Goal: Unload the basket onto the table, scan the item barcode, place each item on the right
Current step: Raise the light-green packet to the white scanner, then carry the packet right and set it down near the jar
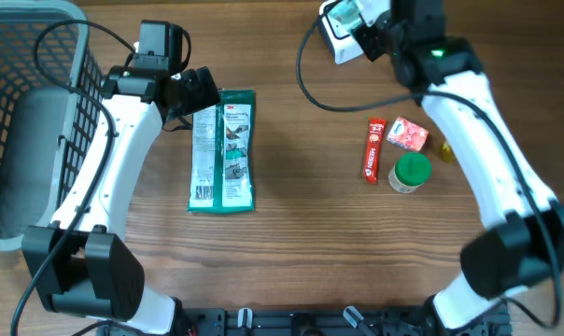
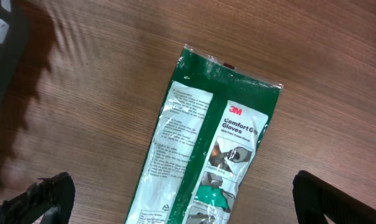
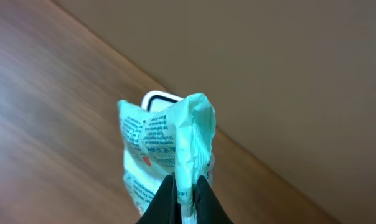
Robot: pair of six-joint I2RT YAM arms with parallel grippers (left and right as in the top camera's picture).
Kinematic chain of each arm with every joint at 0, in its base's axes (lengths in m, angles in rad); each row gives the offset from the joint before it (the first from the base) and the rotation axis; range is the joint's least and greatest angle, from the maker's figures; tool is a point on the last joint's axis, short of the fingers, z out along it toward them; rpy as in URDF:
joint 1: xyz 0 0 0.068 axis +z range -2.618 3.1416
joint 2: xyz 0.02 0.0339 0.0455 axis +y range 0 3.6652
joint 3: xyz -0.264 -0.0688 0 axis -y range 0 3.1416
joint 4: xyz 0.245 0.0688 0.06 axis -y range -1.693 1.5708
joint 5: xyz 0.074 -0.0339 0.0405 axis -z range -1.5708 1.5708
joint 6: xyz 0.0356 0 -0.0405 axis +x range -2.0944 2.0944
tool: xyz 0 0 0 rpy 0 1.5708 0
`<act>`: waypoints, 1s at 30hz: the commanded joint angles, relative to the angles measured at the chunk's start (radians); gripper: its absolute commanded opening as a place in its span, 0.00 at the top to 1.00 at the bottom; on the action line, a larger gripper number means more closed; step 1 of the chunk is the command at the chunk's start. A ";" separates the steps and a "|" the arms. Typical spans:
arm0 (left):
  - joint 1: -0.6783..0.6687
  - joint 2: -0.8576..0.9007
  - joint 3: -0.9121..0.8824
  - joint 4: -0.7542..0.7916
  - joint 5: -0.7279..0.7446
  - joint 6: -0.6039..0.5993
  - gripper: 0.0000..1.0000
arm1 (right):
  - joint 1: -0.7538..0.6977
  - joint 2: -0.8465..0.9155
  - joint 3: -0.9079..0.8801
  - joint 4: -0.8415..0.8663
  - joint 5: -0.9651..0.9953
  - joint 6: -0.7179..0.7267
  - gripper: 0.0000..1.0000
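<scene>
So the right gripper (image 3: 188, 200) is clamped tight on the bottom edge of a pale mint and white crinkly plastic packet (image 3: 169, 137) with small print on it. It's holding the packet up off the table at the back, just right of the middle, right by a white boxy device with a dark rim (image 1: 335, 42). I think that's the barcode scanner, but the wrist view is too blurry to be sure. The left gripper (image 2: 188, 205) is spread wide with nothing in it, hovering over a flat green and white plastic pack of gloves (image 1: 223, 149) that lies on the brown wooden table (image 1: 301, 243). In the wrist view one finger sits on each side of the pack, both clear of it. Over on the right there's a red tube (image 1: 373, 149), a small red and pink box (image 1: 406, 134) and a white jar with a green lid (image 1: 411, 174), all bunched close together. A grey mesh basket (image 1: 21, 112) sits at the left edge.
</scene>
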 commanded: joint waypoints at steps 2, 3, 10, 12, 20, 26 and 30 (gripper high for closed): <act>0.003 0.000 0.006 0.000 -0.014 0.015 0.00 | 0.000 0.128 0.015 0.150 0.189 -0.077 0.96; 0.003 0.000 0.006 0.000 -0.014 0.015 0.00 | 0.000 0.153 0.015 0.186 0.214 -0.078 0.96; 0.003 0.000 0.006 0.000 -0.014 0.015 0.00 | 0.008 0.306 0.015 0.394 0.253 -0.190 0.96; 0.003 0.000 0.006 0.000 -0.014 0.015 0.00 | 0.010 0.340 0.015 0.450 0.264 -0.231 0.96; 0.003 0.000 0.006 0.000 -0.014 0.015 0.00 | 0.035 0.374 0.015 0.443 0.196 -0.257 0.96; 0.003 0.000 0.006 0.000 -0.014 0.015 0.00 | 0.090 0.374 0.014 0.323 0.188 -0.201 0.96; 0.003 0.000 0.006 0.000 -0.014 0.015 0.00 | 0.097 0.374 0.014 0.284 0.187 -0.201 0.94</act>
